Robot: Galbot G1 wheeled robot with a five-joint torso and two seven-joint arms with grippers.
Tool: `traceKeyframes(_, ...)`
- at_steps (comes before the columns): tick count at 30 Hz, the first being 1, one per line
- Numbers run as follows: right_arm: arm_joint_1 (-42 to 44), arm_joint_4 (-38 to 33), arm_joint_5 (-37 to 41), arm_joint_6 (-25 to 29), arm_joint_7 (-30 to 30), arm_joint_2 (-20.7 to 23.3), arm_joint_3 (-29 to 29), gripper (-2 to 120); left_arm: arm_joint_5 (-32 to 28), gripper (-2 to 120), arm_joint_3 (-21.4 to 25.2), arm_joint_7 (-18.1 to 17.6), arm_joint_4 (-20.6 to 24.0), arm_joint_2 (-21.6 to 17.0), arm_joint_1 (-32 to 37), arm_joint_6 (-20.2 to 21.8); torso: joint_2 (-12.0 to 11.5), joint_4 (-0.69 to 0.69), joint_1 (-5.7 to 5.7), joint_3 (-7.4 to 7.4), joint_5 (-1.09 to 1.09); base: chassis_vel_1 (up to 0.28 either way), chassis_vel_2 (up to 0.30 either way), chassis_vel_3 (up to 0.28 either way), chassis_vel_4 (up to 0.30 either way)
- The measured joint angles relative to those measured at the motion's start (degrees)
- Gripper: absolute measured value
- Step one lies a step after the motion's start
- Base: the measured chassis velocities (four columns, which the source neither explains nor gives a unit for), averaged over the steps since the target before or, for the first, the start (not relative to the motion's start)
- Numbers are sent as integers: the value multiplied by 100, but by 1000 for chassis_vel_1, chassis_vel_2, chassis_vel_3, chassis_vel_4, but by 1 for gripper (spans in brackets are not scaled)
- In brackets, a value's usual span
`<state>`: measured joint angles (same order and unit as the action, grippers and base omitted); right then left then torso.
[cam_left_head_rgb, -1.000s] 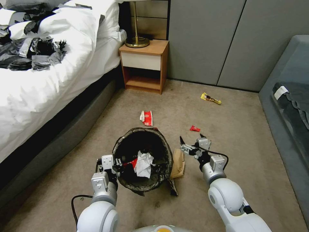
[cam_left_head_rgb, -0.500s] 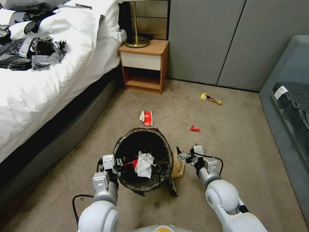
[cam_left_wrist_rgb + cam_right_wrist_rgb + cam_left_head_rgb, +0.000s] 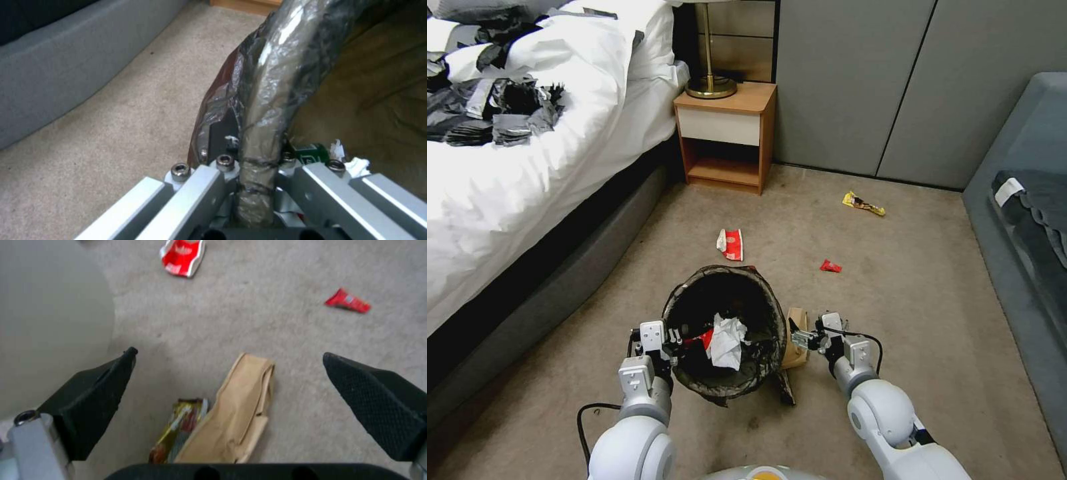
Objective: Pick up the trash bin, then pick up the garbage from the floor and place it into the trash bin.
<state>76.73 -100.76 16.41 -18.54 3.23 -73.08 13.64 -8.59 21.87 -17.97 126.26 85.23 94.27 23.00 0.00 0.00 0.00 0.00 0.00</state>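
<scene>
The trash bin (image 3: 694, 363), white with a dark bag over its rim (image 3: 267, 100), hangs tilted in front of me. My left gripper (image 3: 675, 335) (image 3: 257, 160) is shut on that rim. Inside lie a white tissue (image 3: 725, 341) and a green-labelled bottle (image 3: 313, 151). My right gripper (image 3: 798, 337) (image 3: 230, 355) is open, low over a brown paper bag (image 3: 796, 319) (image 3: 236, 413) on the carpet just right of the bin. A snack wrapper (image 3: 178, 430) lies against the bag. Farther off are a crushed red-and-white cup (image 3: 731, 244) (image 3: 182, 256), a red wrapper (image 3: 830, 266) (image 3: 347, 301) and a yellow wrapper (image 3: 864, 203).
A bed (image 3: 527, 173) with a grey base runs along the left, dark clothing (image 3: 500, 110) on top. A wooden nightstand (image 3: 727, 137) with a lamp stands at the back. A grey sofa (image 3: 1027, 220) borders the right. Open carpet (image 3: 907, 300) lies between.
My right gripper has come down toward the brown paper bag beside the bin. The left gripper and bin have stayed put.
</scene>
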Motion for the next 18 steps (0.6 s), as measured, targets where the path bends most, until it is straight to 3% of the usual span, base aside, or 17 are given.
traceKeyframes(18,-551,1240,-51,-5,-91,-158,-238,100,23,0,6,14,49,11,44,5,0,0,1,0,0,0,0,0,0)
